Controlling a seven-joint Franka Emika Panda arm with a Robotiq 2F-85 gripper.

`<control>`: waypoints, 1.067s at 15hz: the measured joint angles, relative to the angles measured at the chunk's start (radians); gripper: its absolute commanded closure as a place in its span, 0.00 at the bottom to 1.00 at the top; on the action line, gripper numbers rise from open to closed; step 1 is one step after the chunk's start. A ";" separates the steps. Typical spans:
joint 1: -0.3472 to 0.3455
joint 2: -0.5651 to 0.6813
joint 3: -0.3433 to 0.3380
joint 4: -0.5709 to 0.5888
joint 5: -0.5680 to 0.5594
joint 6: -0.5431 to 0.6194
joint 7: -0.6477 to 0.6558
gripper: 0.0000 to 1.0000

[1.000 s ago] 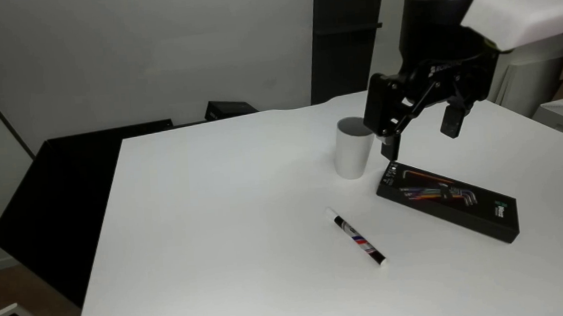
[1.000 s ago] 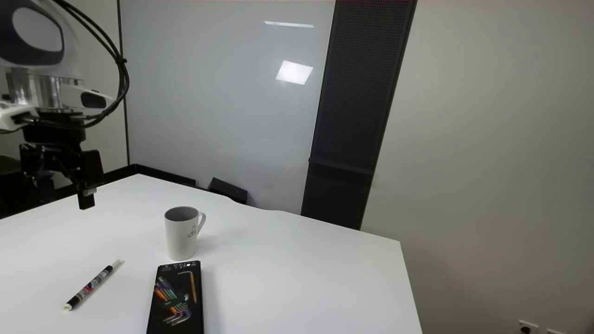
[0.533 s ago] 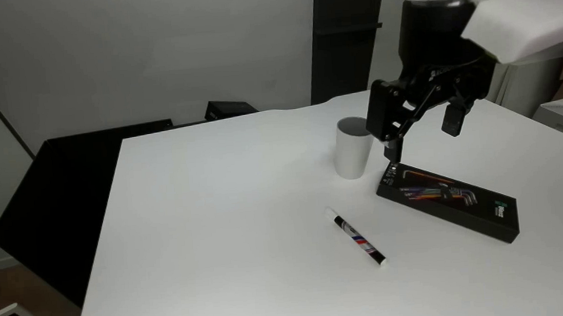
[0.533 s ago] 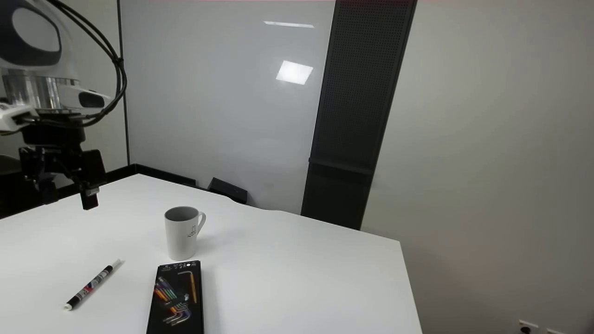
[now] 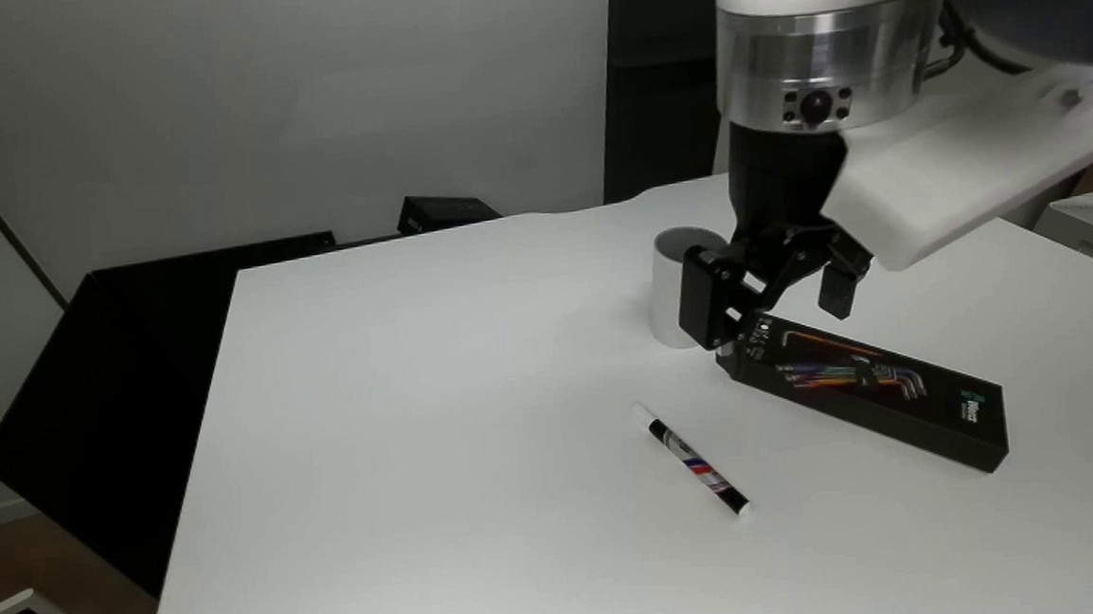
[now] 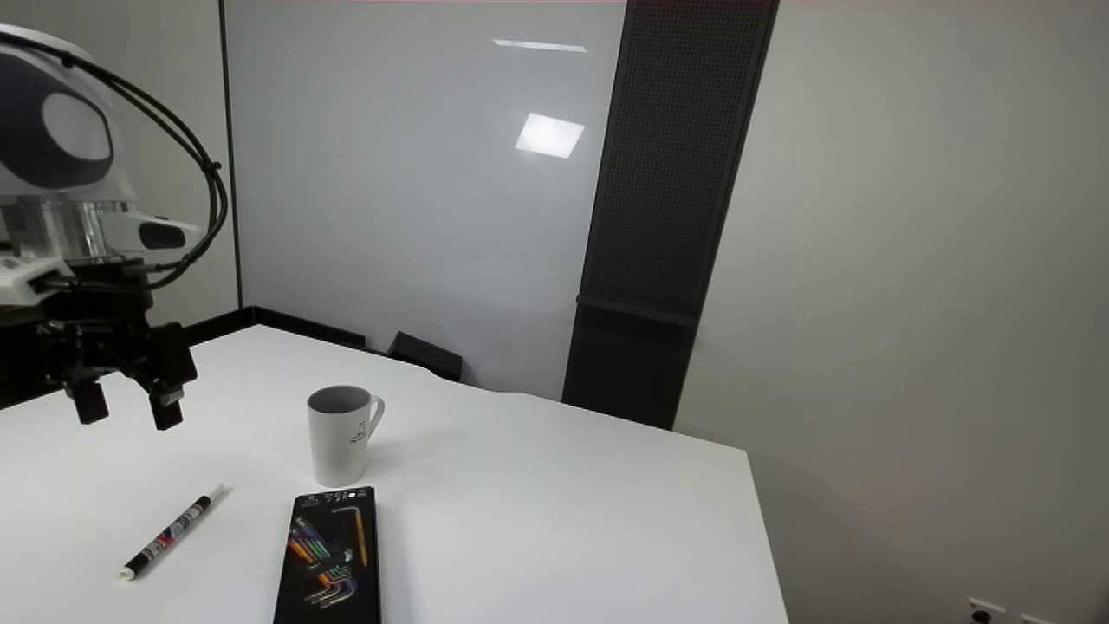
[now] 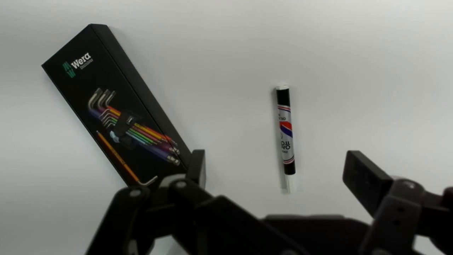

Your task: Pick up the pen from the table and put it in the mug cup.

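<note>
The pen (image 5: 694,461) lies flat on the white table (image 5: 402,430); it is black with a silver label, a red-blue mark and white ends. It also shows in an exterior view (image 6: 173,533) and in the wrist view (image 7: 286,131). The white mug cup (image 6: 336,446) stands upright with a handle; in an exterior view (image 5: 669,285) the gripper partly hides it, and only a bit of it shows at the bottom edge of the wrist view. My gripper (image 5: 782,330) is open and empty above the table. In the wrist view, the pen's white cap end lies between the open fingers (image 7: 279,173), below them.
A black Wera hex-key box (image 5: 875,401) lies near the mug and the pen. In the wrist view the box (image 7: 116,117) reaches behind the left finger. Black low objects (image 6: 424,355) stand beyond the table's far edge, before the wall.
My gripper has moved down towards the table, and to the left in an exterior view. It stays open. The pen, mug and box have not moved.
</note>
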 measured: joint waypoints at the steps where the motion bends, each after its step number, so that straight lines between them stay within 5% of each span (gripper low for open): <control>1: 0.003 0.022 -0.006 0.005 0.002 0.018 0.001 0.00; 9: 0.035 0.209 -0.071 0.049 0.018 0.190 -0.001 0.00; 16: 0.104 0.347 -0.113 0.133 0.060 0.220 -0.004 0.00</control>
